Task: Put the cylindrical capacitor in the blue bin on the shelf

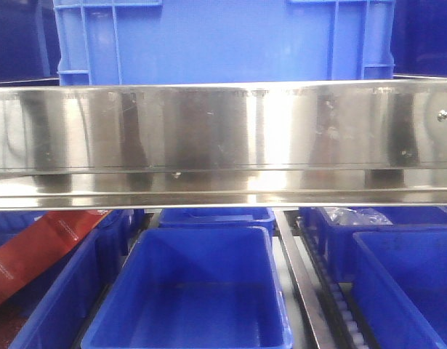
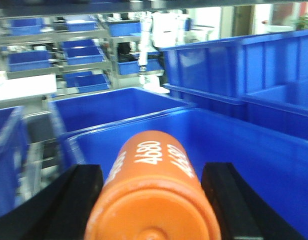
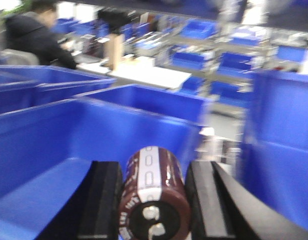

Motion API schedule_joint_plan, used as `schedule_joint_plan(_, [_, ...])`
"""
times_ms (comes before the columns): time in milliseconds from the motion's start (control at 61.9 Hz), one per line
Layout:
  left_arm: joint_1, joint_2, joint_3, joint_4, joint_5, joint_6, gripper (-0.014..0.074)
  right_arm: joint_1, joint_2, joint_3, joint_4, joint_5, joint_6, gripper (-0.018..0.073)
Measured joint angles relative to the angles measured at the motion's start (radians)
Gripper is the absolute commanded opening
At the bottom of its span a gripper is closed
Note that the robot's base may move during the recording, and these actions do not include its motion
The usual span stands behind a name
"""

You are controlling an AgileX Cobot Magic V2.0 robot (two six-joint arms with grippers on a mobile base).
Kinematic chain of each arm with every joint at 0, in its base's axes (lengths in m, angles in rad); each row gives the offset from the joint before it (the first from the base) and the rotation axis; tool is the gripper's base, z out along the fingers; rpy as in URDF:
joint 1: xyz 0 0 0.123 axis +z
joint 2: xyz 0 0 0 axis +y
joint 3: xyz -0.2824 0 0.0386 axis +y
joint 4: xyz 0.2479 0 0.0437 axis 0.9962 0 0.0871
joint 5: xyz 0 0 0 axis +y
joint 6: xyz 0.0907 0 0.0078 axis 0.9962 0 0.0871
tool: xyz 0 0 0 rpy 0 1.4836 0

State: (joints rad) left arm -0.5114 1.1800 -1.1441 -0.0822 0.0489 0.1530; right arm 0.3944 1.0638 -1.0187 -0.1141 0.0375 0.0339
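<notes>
Capacitor [image 3: 152,175], maroon, sits pinched between the jaws of the right gripper [image 3: 154,205], long axis pointing ahead, with the blue bin [image 3: 68,135] open below-left. The left gripper [image 2: 152,200] clamps an orange cylinder [image 2: 154,170].

The steel shelf [image 1: 223,138] shows a broad, scratched front rail. On the lower level the middle bin [image 1: 194,291] sits in its lane. Directly behind it stands a second bin [image 1: 216,217]. Left of it is a third bin [image 1: 63,298]. To its right, past a roller track [image 1: 303,276], are a front bin [image 1: 405,291] and a rear bin [image 1: 332,247]. Above it, on the upper level, rests a large crate [image 1: 223,40].
</notes>
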Motion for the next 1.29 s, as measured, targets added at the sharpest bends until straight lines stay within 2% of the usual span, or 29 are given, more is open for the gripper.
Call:
schedule_joint_plan(194, [-0.035, 0.158, -0.085, 0.002, -0.013, 0.000, -0.0111, 0.084, 0.201, -0.141, 0.000, 0.000, 0.000, -0.0162])
schedule_joint_plan(259, [-0.042, 0.192, -0.097, 0.000, -0.013, 0.000, -0.0111, 0.098, 0.250, -0.172, 0.000, 0.000, 0.000, -0.0114])
schedule_joint_plan(323, [-0.046, 0.215, -0.101, -0.016, -0.013, 0.002, -0.0092, 0.108, 0.294, -0.201, 0.012, 0.011, 0.000, -0.0014])
schedule_joint_plan(388, [-0.050, 0.228, -0.101, -0.031, -0.011, 0.002, -0.0020, 0.109, 0.323, -0.218, 0.044, 0.029, 0.000, 0.0123])
schedule_joint_plan(453, [-0.049, 0.236, -0.102, -0.045, -0.009, 0.002, 0.0109, 0.111, 0.340, -0.227, 0.090, 0.040, 0.000, 0.0263])
schedule_joint_plan(534, [-0.049, 0.241, -0.102, -0.054, -0.009, 0.002, 0.0288, 0.111, 0.350, -0.228, 0.124, 0.040, 0.000, 0.0356])
schedule_joint_plan(631, [-0.049, 0.241, -0.103, -0.059, -0.006, 0.002, 0.0449, 0.111, 0.350, -0.232, 0.141, 0.038, 0.000, 0.0347])
schedule_joint_plan(744, [-0.050, 0.241, -0.105, -0.061, -0.006, 0.002, 0.0486, 0.111, 0.350, -0.233, 0.143, 0.038, 0.000, 0.0274])
schedule_joint_plan(841, [-0.050, 0.233, -0.105, -0.063, 0.013, 0.002, 0.0465, 0.111, 0.340, -0.233, 0.143, 0.050, 0.000, 0.0144])
schedule_joint_plan(889, [-0.050, 0.216, -0.105, -0.065, 0.040, 0.002, 0.0434, 0.111, 0.325, -0.233, 0.143, 0.067, 0.000, 0.0048])
schedule_joint_plan(954, [-0.050, 0.186, -0.105, -0.065, 0.085, 0.002, 0.0337, 0.111, 0.291, -0.233, 0.143, 0.103, 0.000, -0.0088])
schedule_joint_plan(986, [-0.050, 0.161, -0.105, -0.067, 0.118, 0.002, 0.0250, 0.111, 0.267, -0.233, 0.145, 0.135, 0.000, -0.0173])
schedule_joint_plan(1051, [-0.050, 0.118, -0.105, -0.067, 0.172, 0.002, 0.0086, 0.111, 0.231, -0.233, 0.145, 0.175, 0.000, -0.0167])
schedule_joint_plan(1116, [-0.050, 0.083, -0.105, -0.067, 0.214, 0.002, -0.0118, 0.111, 0.197, -0.233, 0.147, 0.211, 0.000, -0.0167])
schedule_joint_plan(1196, [-0.050, 0.042, -0.105, -0.078, 0.250, 0.002, -0.0111, 0.111, 0.161, -0.231, 0.147, 0.233, 0.000, -0.0167])
schedule_joint_plan(1293, [-0.050, -0.011, -0.086, -0.128, 0.240, 0.002, -0.0111, 0.111, 0.110, -0.195, 0.147, 0.217, 0.000, -0.0167])
